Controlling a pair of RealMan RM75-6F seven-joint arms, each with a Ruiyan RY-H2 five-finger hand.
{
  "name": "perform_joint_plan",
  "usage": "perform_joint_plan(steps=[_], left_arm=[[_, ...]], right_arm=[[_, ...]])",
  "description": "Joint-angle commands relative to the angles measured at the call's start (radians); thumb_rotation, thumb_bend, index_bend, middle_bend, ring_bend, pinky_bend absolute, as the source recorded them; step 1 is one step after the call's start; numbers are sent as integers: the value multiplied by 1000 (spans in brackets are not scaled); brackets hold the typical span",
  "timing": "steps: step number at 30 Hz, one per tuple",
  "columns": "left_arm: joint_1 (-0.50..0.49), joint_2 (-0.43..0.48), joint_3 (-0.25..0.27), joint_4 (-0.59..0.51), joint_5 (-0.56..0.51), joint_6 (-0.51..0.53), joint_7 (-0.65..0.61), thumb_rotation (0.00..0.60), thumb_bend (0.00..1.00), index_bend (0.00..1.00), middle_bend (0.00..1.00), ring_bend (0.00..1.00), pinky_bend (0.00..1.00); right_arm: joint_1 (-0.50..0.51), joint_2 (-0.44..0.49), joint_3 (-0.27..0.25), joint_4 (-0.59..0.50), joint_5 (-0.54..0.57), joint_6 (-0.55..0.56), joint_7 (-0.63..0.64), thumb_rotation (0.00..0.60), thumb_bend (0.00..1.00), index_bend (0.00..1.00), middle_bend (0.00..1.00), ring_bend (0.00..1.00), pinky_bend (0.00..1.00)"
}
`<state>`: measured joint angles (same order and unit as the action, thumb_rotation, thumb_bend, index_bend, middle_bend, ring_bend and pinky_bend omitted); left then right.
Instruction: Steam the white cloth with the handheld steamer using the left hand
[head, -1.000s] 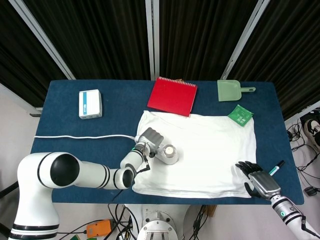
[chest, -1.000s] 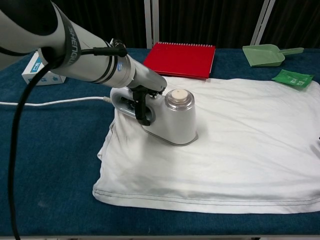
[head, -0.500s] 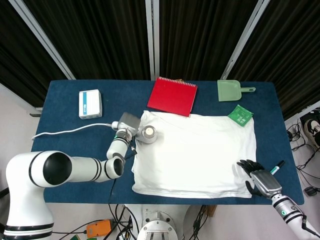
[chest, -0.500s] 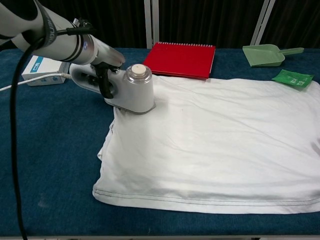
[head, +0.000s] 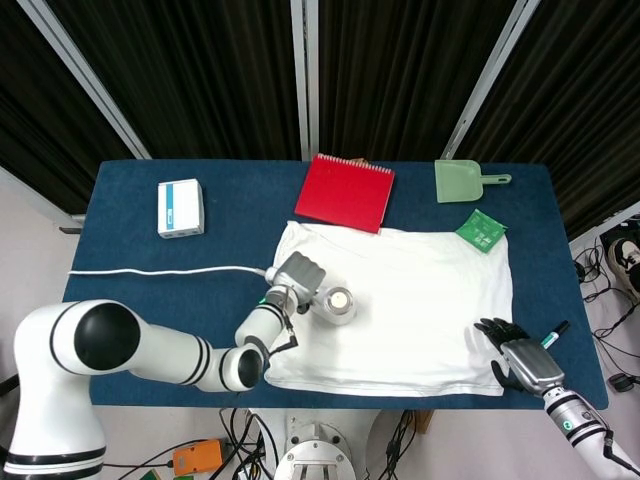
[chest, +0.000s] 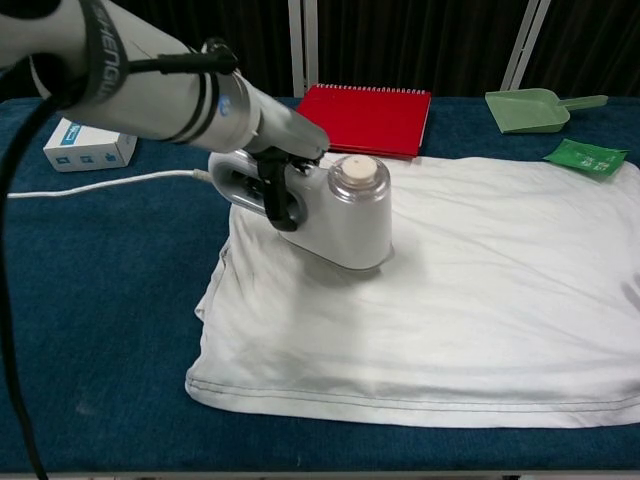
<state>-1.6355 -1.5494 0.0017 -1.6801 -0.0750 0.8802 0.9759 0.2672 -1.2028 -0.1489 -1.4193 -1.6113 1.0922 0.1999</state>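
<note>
The white cloth (head: 410, 300) (chest: 460, 290) lies spread on the blue table. Just above its left part is the silver handheld steamer (head: 335, 304) (chest: 350, 215), its white cord (head: 160, 271) trailing off to the left. My left hand (head: 285, 295) (chest: 275, 180) grips the steamer's handle, with dark fingers (chest: 277, 195) wrapped through the handle loop. My right hand (head: 520, 360) rests at the cloth's near right corner by the table edge, fingers apart, holding nothing; the chest view does not show it.
A red notebook (head: 345, 192) (chest: 365, 118) lies behind the cloth. A green dustpan (head: 462, 180) (chest: 530, 108) and a green packet (head: 481, 230) (chest: 586, 156) sit at the back right. A white box (head: 181, 207) (chest: 90, 145) sits at the left, a marker (head: 551, 334) by my right hand.
My left hand has lifted the steamer a little above the cloth's left part. The right hand has stayed put.
</note>
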Motion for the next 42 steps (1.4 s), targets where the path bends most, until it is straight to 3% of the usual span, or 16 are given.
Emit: perform_joint_plan(steps=[1, 5, 10, 18, 27, 31, 35, 42], left_arm=[[-59, -82, -24, 51, -53, 15, 73, 361, 613, 763, 883, 709, 651], [-94, -150, -45, 132, -128, 13, 126, 360, 614, 763, 883, 709, 651], [-90, -171, -53, 204, -210, 10, 165, 362, 614, 763, 883, 709, 651], [-12, -86, -46, 225, -308, 19, 182, 360, 613, 763, 883, 709, 651], [88, 1, -11, 202, -326, 64, 216, 361, 614, 763, 883, 709, 651], [140, 42, 2, 169, -290, 68, 205, 361, 613, 763, 883, 708, 651], [219, 116, -10, 97, -197, 44, 112, 361, 613, 763, 882, 707, 651], [400, 272, -4, -55, 96, 32, -118, 360, 603, 763, 875, 699, 651]], right_arm=[[-4, -2, -2, 4, 3, 2, 4, 600, 778, 130, 116, 17, 147], [-11, -5, -5, 12, 5, 9, 11, 600, 777, 130, 116, 17, 148], [-16, -7, -6, 18, 5, 18, 19, 600, 778, 130, 116, 17, 147], [-10, -15, -4, 31, 5, 10, 30, 600, 777, 130, 116, 17, 147], [-7, -11, 3, 29, 1, 22, 35, 600, 777, 130, 115, 18, 148], [-11, -9, 5, 32, 0, 36, 41, 600, 778, 130, 116, 17, 148], [-17, -8, 3, 37, -6, 52, 51, 600, 778, 130, 115, 17, 147], [-40, 11, 17, 43, -2, 112, 73, 600, 777, 130, 115, 17, 147]])
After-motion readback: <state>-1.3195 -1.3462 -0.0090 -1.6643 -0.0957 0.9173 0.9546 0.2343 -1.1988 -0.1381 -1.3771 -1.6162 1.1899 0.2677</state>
